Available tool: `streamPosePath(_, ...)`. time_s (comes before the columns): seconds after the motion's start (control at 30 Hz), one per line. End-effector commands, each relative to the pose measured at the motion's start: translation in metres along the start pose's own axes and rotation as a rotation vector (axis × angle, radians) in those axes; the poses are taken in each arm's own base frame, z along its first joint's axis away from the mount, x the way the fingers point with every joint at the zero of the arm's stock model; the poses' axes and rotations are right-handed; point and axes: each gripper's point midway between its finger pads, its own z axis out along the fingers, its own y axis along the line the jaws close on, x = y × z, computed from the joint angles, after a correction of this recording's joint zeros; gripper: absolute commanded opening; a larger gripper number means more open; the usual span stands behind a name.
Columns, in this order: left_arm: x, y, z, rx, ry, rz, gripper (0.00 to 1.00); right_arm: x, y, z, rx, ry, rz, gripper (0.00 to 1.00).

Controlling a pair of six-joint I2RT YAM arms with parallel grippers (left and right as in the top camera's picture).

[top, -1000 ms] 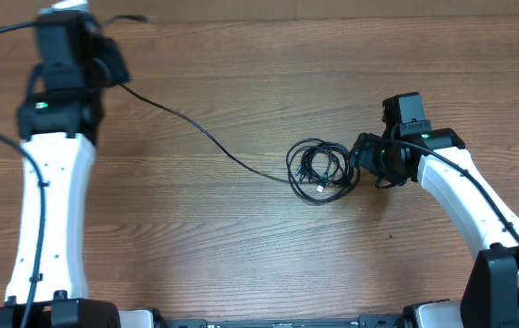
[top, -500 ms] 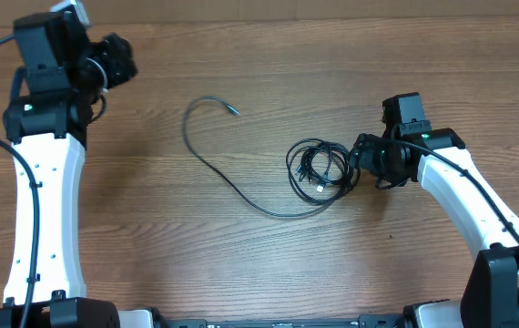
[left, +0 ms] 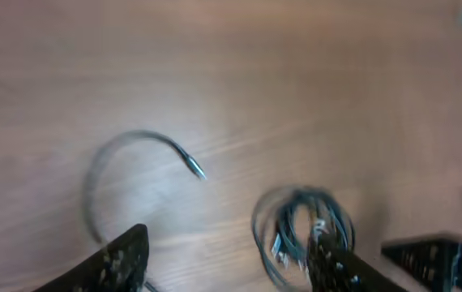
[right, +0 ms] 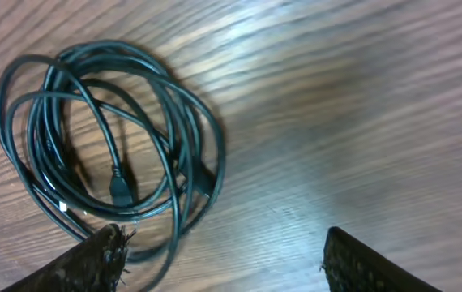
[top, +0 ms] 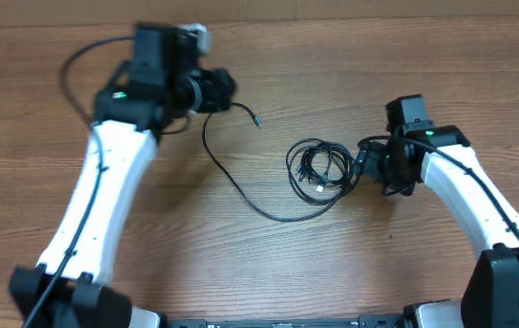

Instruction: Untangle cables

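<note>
The cables are thin black cords. Most of them lie in a tangled coil point(top: 321, 170) on the wooden table, right of centre. One loose strand point(top: 232, 182) curves away to the left and ends in a small plug point(top: 258, 121). My left gripper point(top: 218, 89) hovers open just left of that plug and holds nothing. Its blurred wrist view shows the plug point(left: 197, 170) and the coil point(left: 300, 231) ahead of the spread fingers point(left: 121, 261). My right gripper point(top: 366, 162) stands open at the coil's right edge. In its wrist view the coil point(right: 109, 138) lies beside its left finger point(right: 93, 264).
A thick black arm cable point(top: 82, 59) loops behind the left arm. The wooden table's point(top: 269, 55) back edge runs close behind the left gripper. Both arm bases stand at the front corners.
The left gripper let go of the strand it had pulled taut to the far left. The strand fell back into a curve, and the left arm swung right toward the plug. The right arm barely moved.
</note>
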Motion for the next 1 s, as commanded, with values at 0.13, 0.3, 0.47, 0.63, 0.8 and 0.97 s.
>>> streamPosePath(0.13, 0.068, -0.045, 0.075, 0.066, 0.257, 0.073, 0.62, -0.035, -0.002, -0.047, -0.026, -0.069, 0.05, 0.79)
streamPosePath(0.3, 0.127, -0.077, 0.117, 0.074, 0.438, -0.044, 0.61, -0.043, -0.018, -0.057, -0.016, -0.075, 0.107, 0.82)
streamPosePath(0.47, 0.169, -0.106, 0.136, 0.069, 0.575, -0.266, 0.65, -0.042, -0.028, -0.058, -0.003, -0.059, 0.131, 0.84)
streamPosePath(0.63, 0.191, -0.116, 0.149, -0.021, 0.626, -0.509, 0.78, -0.039, -0.028, -0.058, 0.0, -0.046, 0.11, 0.84)
streamPosePath(0.8, 0.194, -0.12, 0.154, -0.107, 0.602, -0.722, 0.79, -0.035, -0.03, -0.058, 0.007, -0.03, 0.113, 0.84)
streamPosePath(0.97, 0.192, -0.114, 0.161, -0.191, 0.516, -0.793, 0.75, -0.031, -0.031, -0.058, 0.014, -0.013, 0.115, 0.84)
